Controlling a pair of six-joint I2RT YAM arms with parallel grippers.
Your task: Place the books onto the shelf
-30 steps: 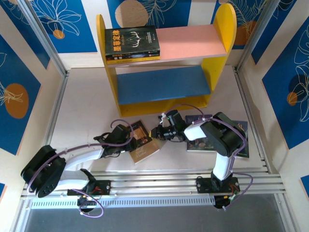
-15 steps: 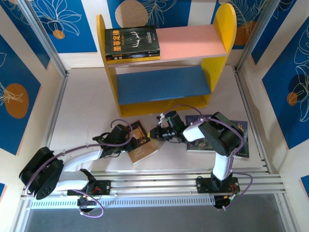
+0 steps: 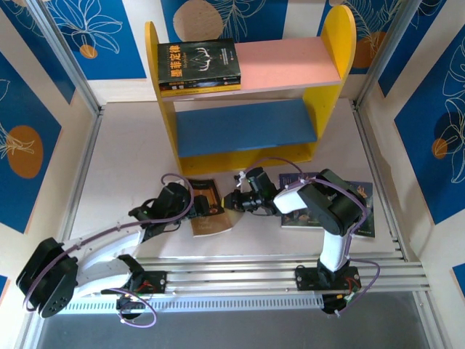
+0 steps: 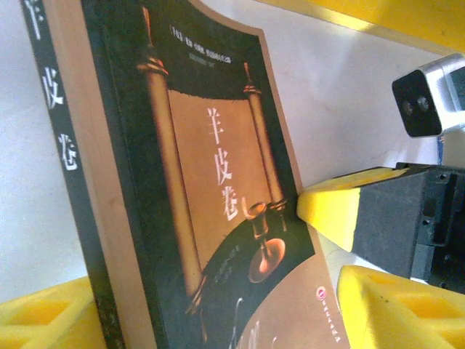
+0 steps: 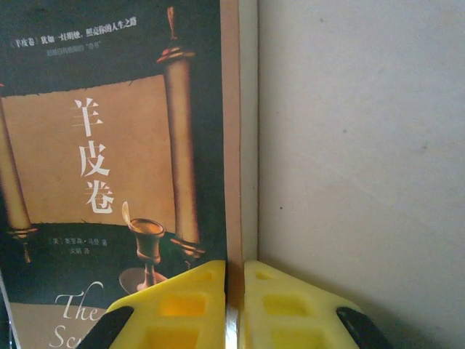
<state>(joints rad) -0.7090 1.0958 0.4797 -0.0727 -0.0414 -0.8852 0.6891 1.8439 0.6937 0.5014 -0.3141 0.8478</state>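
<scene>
White bench [image 3: 131, 160] up front, shelf [image 3: 338, 43] at the back with two stacked books, a black one on top, on its pink board [image 3: 290, 62]. Right hand [image 5: 234, 273] pinches the edge of the brown book [image 3: 207, 211], tipping it up, I guess so the left hand [image 3: 187, 207], fingers spread either side, can grab it.

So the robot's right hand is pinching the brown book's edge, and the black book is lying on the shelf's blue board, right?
Not quite. The black book lies on the pink board, not the blue board, as the top view shows. The right hand does pinch the edge of the brown book.
</scene>
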